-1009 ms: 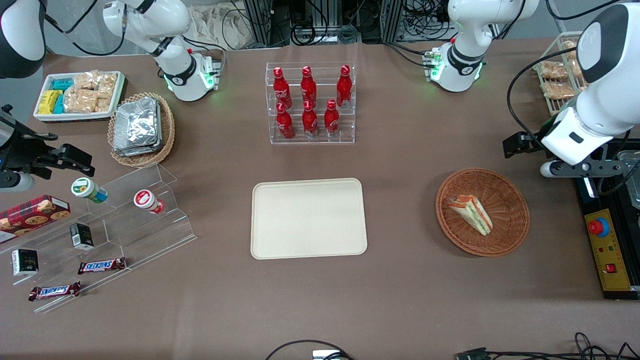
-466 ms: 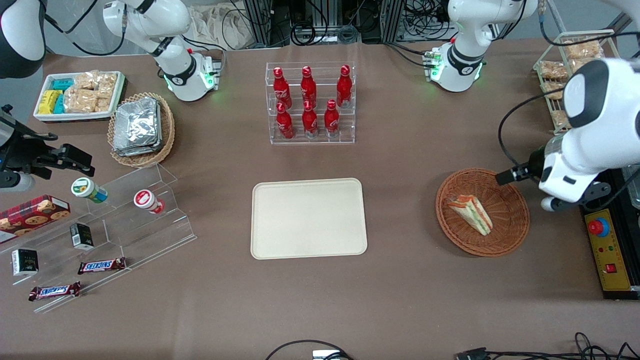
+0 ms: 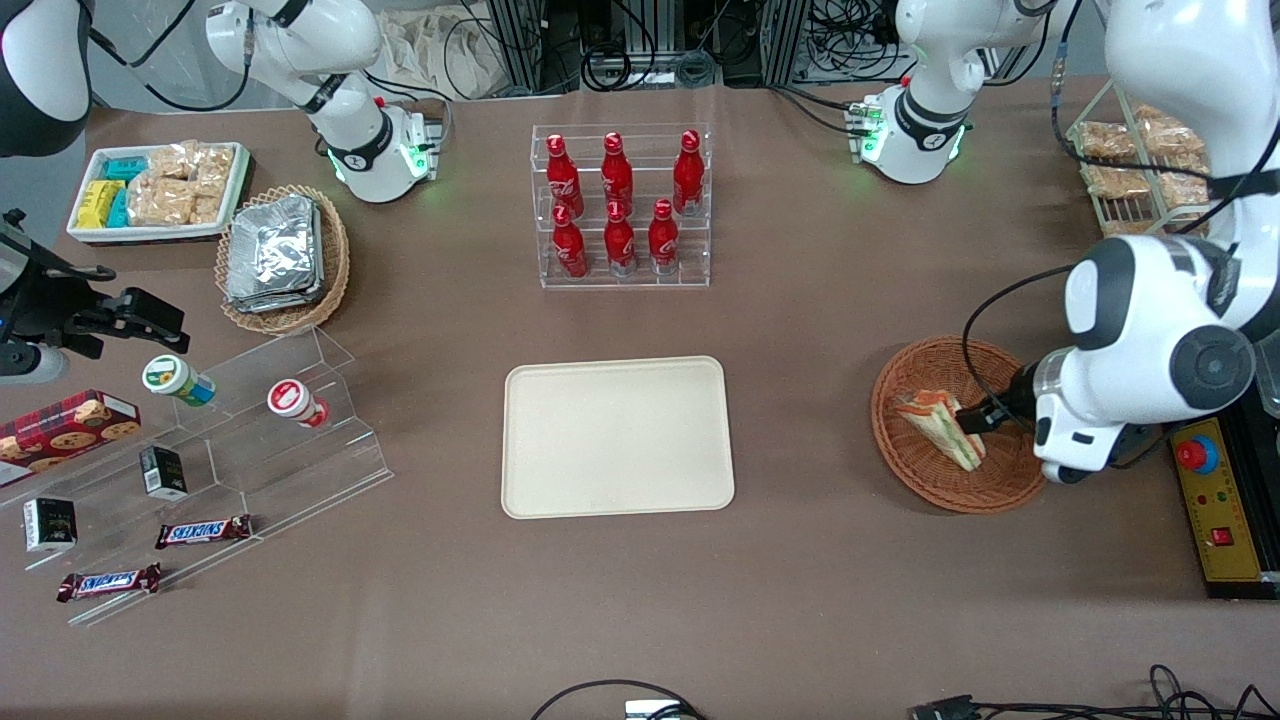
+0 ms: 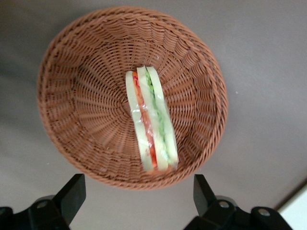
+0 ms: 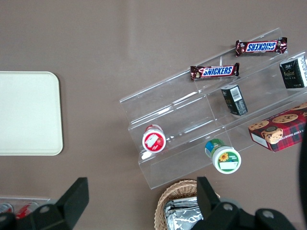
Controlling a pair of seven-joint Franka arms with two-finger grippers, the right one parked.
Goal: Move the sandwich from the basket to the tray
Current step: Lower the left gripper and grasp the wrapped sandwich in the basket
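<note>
The gripper [image 3: 975, 418] has swung in over the basket [image 3: 1000, 375], fingers spread wide above the sandwich [image 3: 938, 428]; the tray [image 3: 617, 437] waits bare.

Brown table [image 3: 820, 330] carries tray [image 3: 617, 437], basket [image 3: 915, 470], gripper [image 4: 136, 191] above

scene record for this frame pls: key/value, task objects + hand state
sandwich: lying in the basket, clear-wrapped, not gripped
basket: on the table, toward the working arm's end
tray: mid-table, nothing on it
hand: above the basket, fingers open, apart from the sandwich
task status: sandwich not yet picked
</note>
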